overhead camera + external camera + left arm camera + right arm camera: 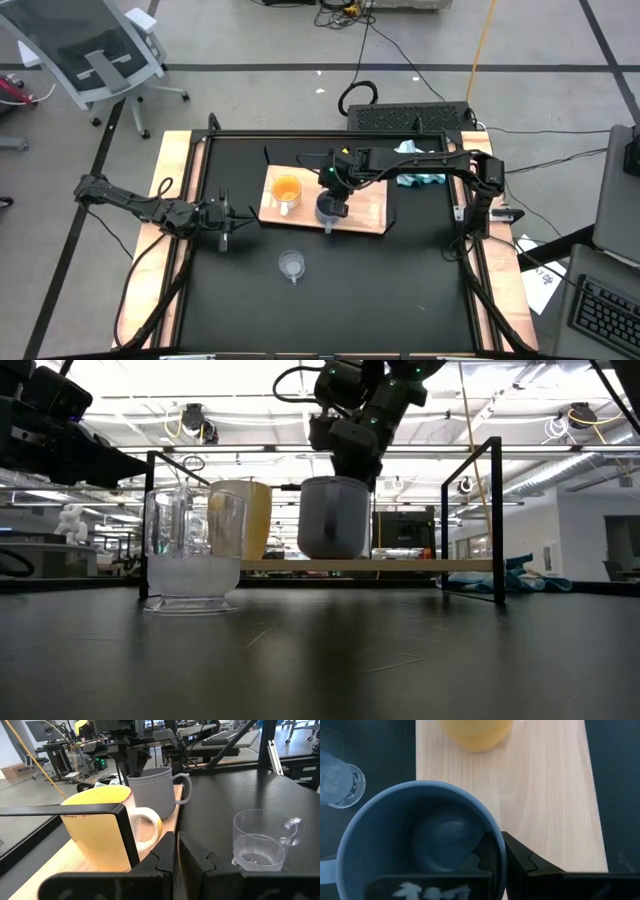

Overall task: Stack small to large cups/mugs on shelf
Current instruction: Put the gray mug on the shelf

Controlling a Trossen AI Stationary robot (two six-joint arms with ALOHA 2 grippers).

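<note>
The orange mug (pixel 286 188) with a white handle stands on the left part of the shelf (pixel 362 212), a light-wood board. The blue-grey mug (pixel 330 208) is upright at the shelf's near edge with my right gripper (pixel 499 851) shut on its rim. The clear glass cup (pixel 291 265) rests on its base on the black table, nearer than the shelf. My left gripper (pixel 177 851) waits shut at the table's left, level, pointing at the mugs. My right gripper pinches the blue-grey mug's rim (pixel 496 838), one finger (pixel 488 851) inside the mug and the other (pixel 521 861) outside its wall. The fingers slant down from the right. The mug stays upright; whether its base (pixel 332 554) rests on the shelf I cannot tell.
A black tube frame (pixel 497 520) stands around the shelf area. A light-blue cloth (pixel 418 168) lies at the far right of the table. Bare black tabletop (pixel 380 290) spreads to the near side around the glass cup.
</note>
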